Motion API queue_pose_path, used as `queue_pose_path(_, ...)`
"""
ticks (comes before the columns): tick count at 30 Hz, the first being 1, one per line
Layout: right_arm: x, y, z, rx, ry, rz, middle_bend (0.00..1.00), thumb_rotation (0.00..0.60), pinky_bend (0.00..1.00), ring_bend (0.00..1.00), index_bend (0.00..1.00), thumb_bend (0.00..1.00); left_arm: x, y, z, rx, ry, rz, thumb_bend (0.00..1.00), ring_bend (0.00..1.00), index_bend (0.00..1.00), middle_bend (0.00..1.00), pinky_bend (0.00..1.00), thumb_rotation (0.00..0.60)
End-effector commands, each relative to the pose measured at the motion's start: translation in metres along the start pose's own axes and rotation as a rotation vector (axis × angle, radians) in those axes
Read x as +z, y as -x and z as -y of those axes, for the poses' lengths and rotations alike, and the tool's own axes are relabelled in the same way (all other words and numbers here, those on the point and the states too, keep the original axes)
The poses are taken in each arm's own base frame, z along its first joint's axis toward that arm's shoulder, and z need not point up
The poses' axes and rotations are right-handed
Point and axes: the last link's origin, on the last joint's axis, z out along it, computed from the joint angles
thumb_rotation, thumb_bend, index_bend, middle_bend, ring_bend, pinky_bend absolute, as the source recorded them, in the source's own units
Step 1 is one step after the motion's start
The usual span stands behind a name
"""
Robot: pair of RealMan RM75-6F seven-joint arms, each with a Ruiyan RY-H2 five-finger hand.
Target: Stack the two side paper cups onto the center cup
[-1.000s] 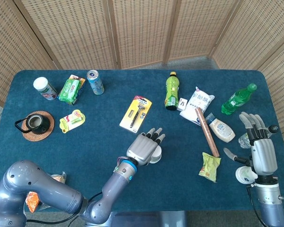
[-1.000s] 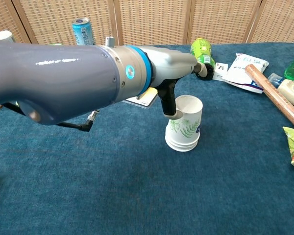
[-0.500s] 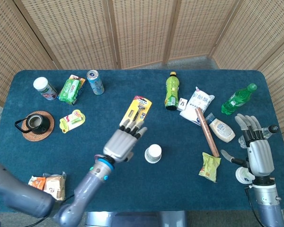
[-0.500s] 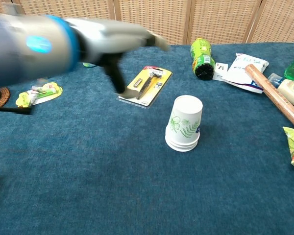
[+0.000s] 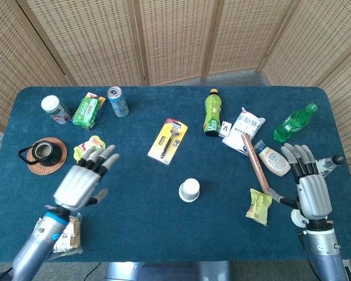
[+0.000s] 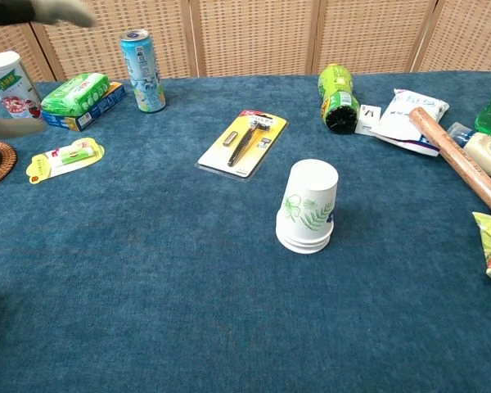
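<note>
The stacked paper cups (image 6: pixel 308 206) sit upside down pretty much dead center on the blue tabletop (image 6: pixel 188 311), nothing touching them. From the chest view you can see it's white with a green leaf print on the side, and there are layered rims at the bottom, so more than one cup is nested there. The head view only gives you a white round top (image 5: pixel 189 189), no print, with a wider rim visible around it.

Just behind and left of the cups is a razor in a yellow pack (image 6: pixel 243 142), lying flat. Behind and to the right, a green bottle (image 6: pixel 337 98) lies on its side, with a white pouch (image 6: pixel 407 110) and a brown cylinder stick (image 6: pixel 457 157) beside it. A green snack bag (image 5: pixel 259 206) is off to the right.

Only the head view shows the hands properly. The left hand (image 5: pixel 82 179) hovers over the left part of the tabletop, well apart from the cups, fingers (image 5: pixel 105 157) spread and holding nothing. In the chest view it's just a blur in the top left corner. The right hand (image 5: pixel 307 186) is at the far right edge, fingers also splayed out and empty, next to a white squeeze bottle (image 5: pixel 273 160); the chest view doesn't catch it at all.

Far left there's a blue can (image 6: pixel 142 70), a green packet (image 6: pixel 75 92), a white jar (image 6: pixel 6 78) and a yellow blister pack (image 6: pixel 65 155). The head view adds a small teapot on a woven coaster (image 5: pixel 45 152).
</note>
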Motion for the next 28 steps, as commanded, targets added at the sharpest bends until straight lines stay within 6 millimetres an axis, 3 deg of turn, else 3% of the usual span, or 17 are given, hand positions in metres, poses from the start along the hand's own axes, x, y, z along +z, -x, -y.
queue_pose_path(1, 0.0, 0.001, 0.003, -0.001, -0.006, 0.002, 0.0, 0.6, 0.0, 0.0, 0.03, 0.11, -0.047, 0.0, 0.042, -0.028, -0.096, -0.049, 0.35, 0.0, 0.0, 0.0, 0.0, 0.6)
queue_pose_path(11, -0.002, 0.006, 0.008, -0.03, -0.018, 0.018, 0.0, 0.6, 0.0, 0.0, 0.03, 0.11, -0.096, 0.006, 0.086, -0.029, -0.209, -0.16, 0.36, 0.0, 0.0, 0.0, 0.0, 0.6)
queue_pose_path(20, -0.001, 0.008, 0.007, -0.041, -0.009, 0.029, 0.0, 0.6, 0.0, 0.0, 0.03, 0.11, -0.113, 0.008, 0.104, -0.059, -0.26, -0.213, 0.36, 0.0, 0.0, 0.0, 0.0, 0.6)
queue_pose_path(28, -0.002, 0.008, 0.005, -0.047, -0.005, 0.03, 0.0, 0.6, 0.0, 0.0, 0.03, 0.11, -0.114, 0.011, 0.109, -0.051, -0.259, -0.201, 0.35, 0.0, 0.0, 0.0, 0.0, 0.6)
